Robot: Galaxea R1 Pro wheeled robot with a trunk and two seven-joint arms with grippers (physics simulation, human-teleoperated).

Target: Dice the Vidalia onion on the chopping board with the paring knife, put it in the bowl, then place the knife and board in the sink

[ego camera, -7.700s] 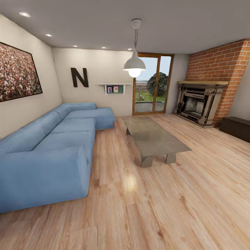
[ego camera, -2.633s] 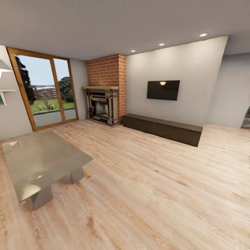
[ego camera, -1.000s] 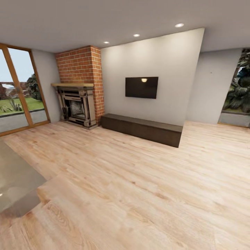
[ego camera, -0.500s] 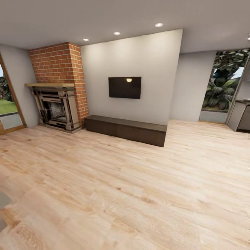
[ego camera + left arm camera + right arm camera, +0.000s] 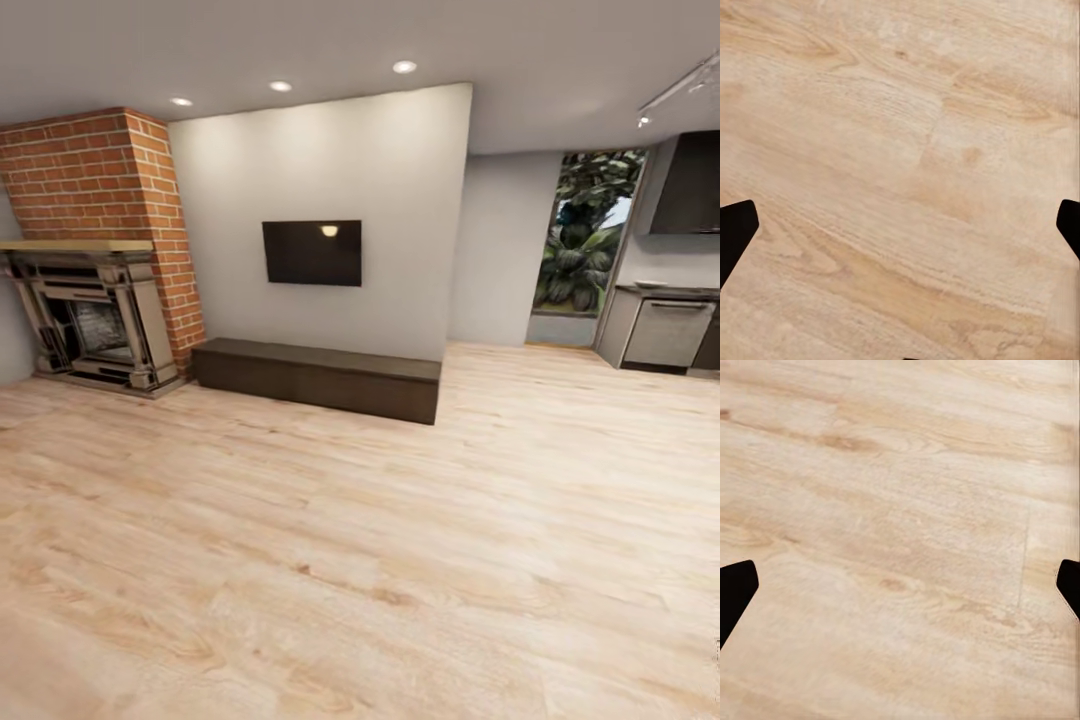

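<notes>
Room: wood floor (image 5: 400,560), fireplace (image 5: 90,315), TV (image 5: 312,253), low cabinet (image 5: 318,378) | Kitchen: counter (image 5: 668,292) far right | My left gripper (image 5: 900,225) and right gripper (image 5: 900,585): spread wide, holding nothing, over floor

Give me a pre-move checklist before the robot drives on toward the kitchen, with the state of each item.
1. Kitchen in sight: ok. A dark range hood and a steel appliance front show at the head view's far right.
2. Path clear: ok. Bare wooden floor lies between here and there.
3. Obstacles to pass: ok. The low dark cabinet and brick fireplace stand well off to the left.
4. Left gripper empty: ok, open over floor.
5. Right gripper empty: ok, open over floor.
6. Sink and onion located: cannot tell.
</notes>
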